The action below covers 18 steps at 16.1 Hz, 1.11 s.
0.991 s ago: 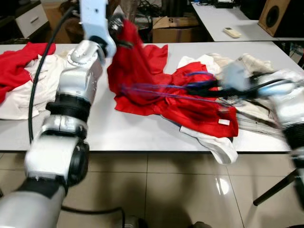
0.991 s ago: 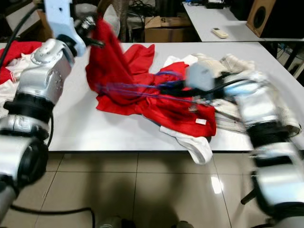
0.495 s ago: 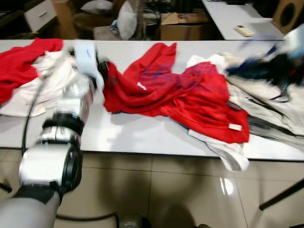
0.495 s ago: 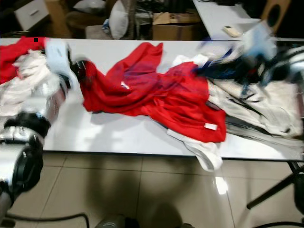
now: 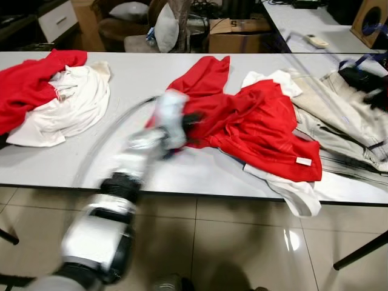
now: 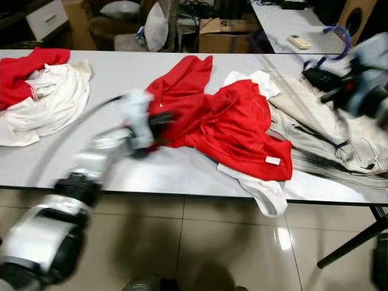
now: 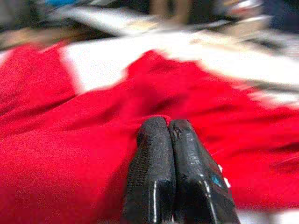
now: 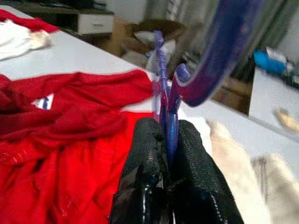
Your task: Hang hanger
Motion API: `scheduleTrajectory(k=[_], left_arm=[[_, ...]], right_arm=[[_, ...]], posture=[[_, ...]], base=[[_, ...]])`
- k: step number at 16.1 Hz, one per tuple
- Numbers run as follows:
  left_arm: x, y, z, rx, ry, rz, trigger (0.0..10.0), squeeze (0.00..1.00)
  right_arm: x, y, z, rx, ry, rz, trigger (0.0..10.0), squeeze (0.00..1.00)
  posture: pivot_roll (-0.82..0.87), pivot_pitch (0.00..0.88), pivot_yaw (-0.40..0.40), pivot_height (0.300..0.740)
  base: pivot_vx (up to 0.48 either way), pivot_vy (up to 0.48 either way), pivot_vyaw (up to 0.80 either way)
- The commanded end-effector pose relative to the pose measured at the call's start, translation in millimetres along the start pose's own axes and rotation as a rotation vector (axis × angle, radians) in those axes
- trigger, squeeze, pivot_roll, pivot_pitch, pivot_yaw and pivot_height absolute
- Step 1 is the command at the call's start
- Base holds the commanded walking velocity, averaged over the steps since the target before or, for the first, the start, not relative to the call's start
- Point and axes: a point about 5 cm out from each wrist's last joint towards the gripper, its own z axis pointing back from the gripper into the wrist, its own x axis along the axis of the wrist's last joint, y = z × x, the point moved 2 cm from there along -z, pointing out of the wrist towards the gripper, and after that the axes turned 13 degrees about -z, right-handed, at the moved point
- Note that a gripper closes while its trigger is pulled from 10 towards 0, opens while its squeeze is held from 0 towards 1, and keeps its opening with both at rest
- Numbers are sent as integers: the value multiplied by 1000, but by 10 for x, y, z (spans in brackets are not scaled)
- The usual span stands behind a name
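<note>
Right gripper (image 8: 167,128) raised, pinching blue hanger (image 8: 211,56); left gripper (image 7: 169,125) low, fingers together.

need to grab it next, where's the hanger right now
The blue hanger is pinched in the right hand, held up on the robot's right above the beige clothes, just beyond the red shirt on the table.

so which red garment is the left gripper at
The red shirt spread mid-table; the left gripper sits at its edge. The other red garment lies far off on the white pile.
</note>
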Motion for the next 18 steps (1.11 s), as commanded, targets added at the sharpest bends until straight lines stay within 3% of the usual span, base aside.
scheduleTrajectory(k=[1, 2, 3, 6, 7, 8, 10, 11, 12, 14, 15, 16, 17, 18], left_arm=[[141, -8, 4, -31, -48, 5, 10000, 0], [304, -139, -51, -94, -114, 26, 10000, 0], [696, -482, -95, -263, -275, 93, 10000, 0], [794, -626, -54, -344, -336, 156, 10000, 0], [538, -603, 7, -333, -224, 98, 10000, 1000], [250, -585, 136, -348, -74, -66, 10000, 1000], [127, -579, 244, -364, 17, -165, 10000, 1000], [81, -544, 374, -372, 84, -242, 10000, 1000], [140, -483, 497, -373, 91, -269, 10000, 1000], [267, -449, 621, -373, 39, -224, 10000, 1000], [379, -443, 669, -366, -32, -155, 10000, 1000], [565, -391, 749, -317, -149, -62, 10000, 1000], [661, -219, 861, -155, -214, -16, 10000, 1000], [653, -148, 903, -87, -205, -12, 10000, 1000]], right_arm=[[15, -22, 26, -33, 4, -3, 10000, 0], [-14, -16, 1, -59, 2, -25, 10000, 0], [-72, 15, -60, -98, 7, -65, 10000, 0], [-127, 76, -115, -113, 12, -108, 10000, 0], [-156, 170, -178, -119, -19, -162, 10000, 0], [-138, 241, -210, -118, -71, -211, 10000, 0], [-115, 277, -222, -123, -96, -219, 10000, 0], [-78, 323, -230, -129, -134, -207, 10000, 0], [-39, 371, -230, -137, -171, -190, 10000, 0], [-33, 417, -195, -151, -172, -161, 10000, 0], [-35, 452, -170, -141, -163, -172, 10000, 0], [-19, 519, -124, -126, -160, -180, 10000, 0], [66, 651, -60, -121, -209, -150, 10000, 0], [103, 701, -36, -129, -234, -124, 10000, 0]], posture=[[-92, 0, 115, 740], [-92, 0, 115, 740], [-96, 0, 112, 740], [-95, 0, 107, 740], [-88, 0, 97, 740], [-86, 0, 96, 740], [-86, 0, 95, 740], [-83, 0, 95, 740], [-83, 0, 96, 740], [-81, 0, 95, 740], [-80, 0, 92, 740], [-79, 0, 92, 740], [-85, 0, 94, 740], [-85, 0, 94, 740]], base=[[0, 0, 0], [0, 0, 0], [0, 0, 0], [0, 0, 0], [0, 0, 0], [0, 0, 0], [0, 0, 0], [0, 0, 0], [0, 0, 0], [0, 0, 0], [0, 0, 0], [0, 0, 0], [0, 0, 0], [0, 0, 0]])
